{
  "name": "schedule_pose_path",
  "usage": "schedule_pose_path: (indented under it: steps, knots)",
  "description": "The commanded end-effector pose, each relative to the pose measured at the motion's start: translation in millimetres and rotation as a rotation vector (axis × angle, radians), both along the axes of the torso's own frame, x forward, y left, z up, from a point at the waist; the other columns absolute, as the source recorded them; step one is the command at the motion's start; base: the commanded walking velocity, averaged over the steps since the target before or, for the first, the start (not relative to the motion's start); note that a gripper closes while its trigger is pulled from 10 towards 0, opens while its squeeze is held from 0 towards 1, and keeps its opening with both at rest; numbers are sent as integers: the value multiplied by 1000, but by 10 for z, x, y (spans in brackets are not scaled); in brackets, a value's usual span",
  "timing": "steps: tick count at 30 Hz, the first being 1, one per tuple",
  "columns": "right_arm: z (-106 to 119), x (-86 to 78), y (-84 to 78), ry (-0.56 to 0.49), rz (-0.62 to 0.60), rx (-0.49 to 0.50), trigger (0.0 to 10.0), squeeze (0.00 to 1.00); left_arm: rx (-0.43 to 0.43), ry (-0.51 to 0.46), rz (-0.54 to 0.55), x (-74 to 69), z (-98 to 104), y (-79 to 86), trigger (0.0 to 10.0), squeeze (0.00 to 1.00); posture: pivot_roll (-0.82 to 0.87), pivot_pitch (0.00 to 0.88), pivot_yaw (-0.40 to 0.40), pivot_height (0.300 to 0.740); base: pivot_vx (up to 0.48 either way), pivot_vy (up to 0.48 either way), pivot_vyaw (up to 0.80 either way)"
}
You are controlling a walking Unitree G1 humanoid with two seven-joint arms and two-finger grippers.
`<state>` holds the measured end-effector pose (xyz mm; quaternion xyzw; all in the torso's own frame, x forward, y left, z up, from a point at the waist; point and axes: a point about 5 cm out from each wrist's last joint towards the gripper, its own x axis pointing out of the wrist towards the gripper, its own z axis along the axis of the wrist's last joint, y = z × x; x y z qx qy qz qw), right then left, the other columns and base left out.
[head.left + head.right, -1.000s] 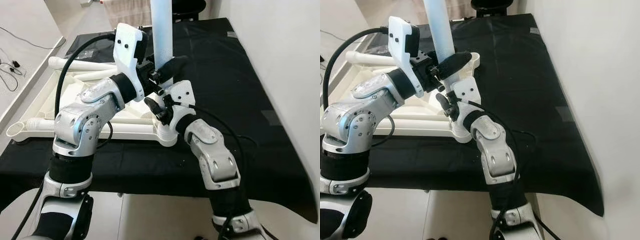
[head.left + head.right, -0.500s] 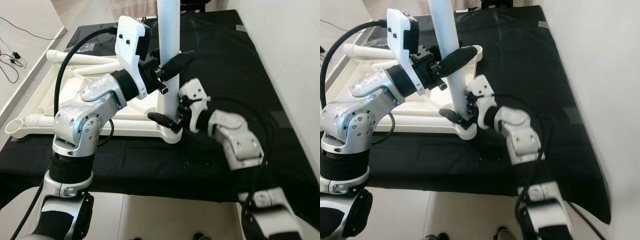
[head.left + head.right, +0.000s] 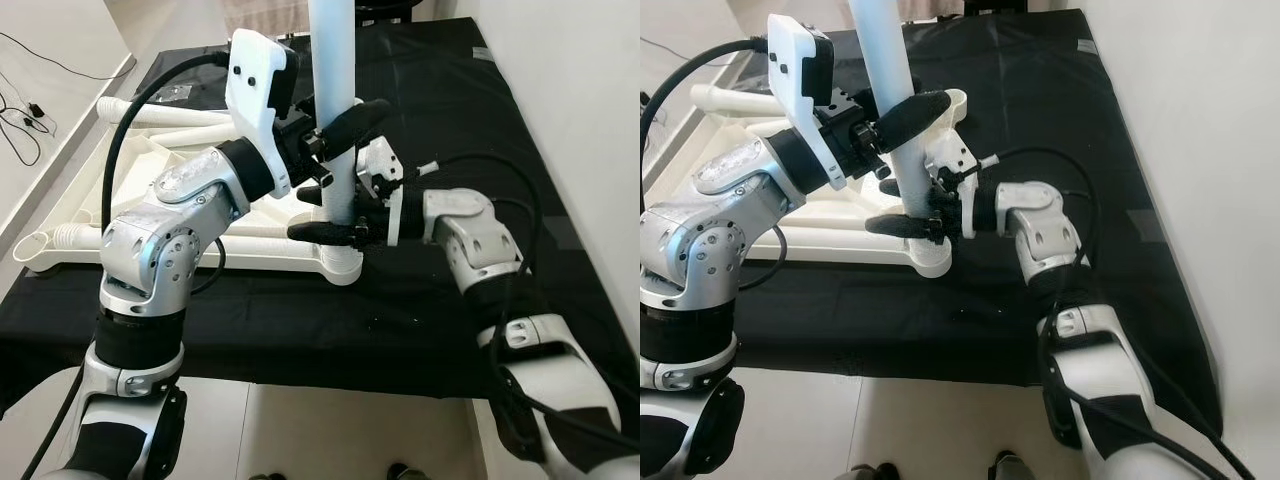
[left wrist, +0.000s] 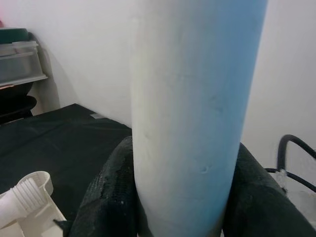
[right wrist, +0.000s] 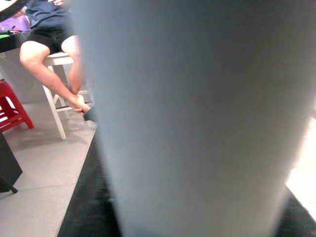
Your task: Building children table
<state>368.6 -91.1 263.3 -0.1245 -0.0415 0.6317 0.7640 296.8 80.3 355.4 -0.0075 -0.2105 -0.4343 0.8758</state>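
Note:
The white children's table (image 3: 150,190) lies upside down on a black cloth. A white table leg (image 3: 333,60) stands upright in its near right corner socket (image 3: 340,268). My left gripper (image 3: 340,125) is shut on the leg high up, one black finger in front and one behind; in the left wrist view the table leg (image 4: 192,113) sits between the black pads (image 4: 106,197). Lower down, just above the socket, my right gripper (image 3: 325,212) comes in from the right and is shut on the same leg. Up close, the table leg (image 5: 197,118) crowds the right wrist view.
The black cloth (image 3: 450,100) runs far and right to a white wall (image 3: 580,100). Another white leg (image 3: 150,112) juts out at the table's far left. Tiled floor (image 3: 330,430) lies below the near edge. A seated person (image 5: 44,44) and a red stool (image 5: 12,108) appear behind.
My right arm swung out to the right, and its gripper turned to close around the leg above the socket. The left gripper kept its hold.

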Motion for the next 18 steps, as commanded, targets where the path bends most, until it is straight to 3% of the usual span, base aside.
schedule_pose_path:
  steps: [1, 13, 14, 16, 17, 18]
  knots:
    - [-16, -62, 240, -12, 128, -36, 0, 0, 35, 43, -42, -3, -101, -71, 0, 0, 76, 248, 104, 740, 0, 0, 0]
    - [-49, -56, 202, -45, 128, -46, 0, 0, 30, 49, -31, 17, -122, -80, 0, 0, 47, 251, 107, 740, 0, 0, 0]
    - [-154, -91, 159, -50, 58, -63, 0, 0, 24, 57, -11, 33, -133, -70, 10000, 1000, 21, 259, 94, 740, 0, 0, 0]
    - [-195, -109, 143, -48, 27, -69, 0, 0, 24, 59, -4, 38, -135, -69, 10000, 1000, 21, 259, 94, 740, 0, 0, 0]
    - [-261, -149, 129, -51, -25, -92, 0, 0, 28, 58, 0, 38, -136, -69, 10000, 337, 18, 261, 84, 740, 0, 0, 0]
    - [-346, -185, 130, -29, -92, -118, 0, 0, 26, 59, 0, 36, -133, -66, 10000, 0, 19, 264, 78, 740, 0, 0, 0]
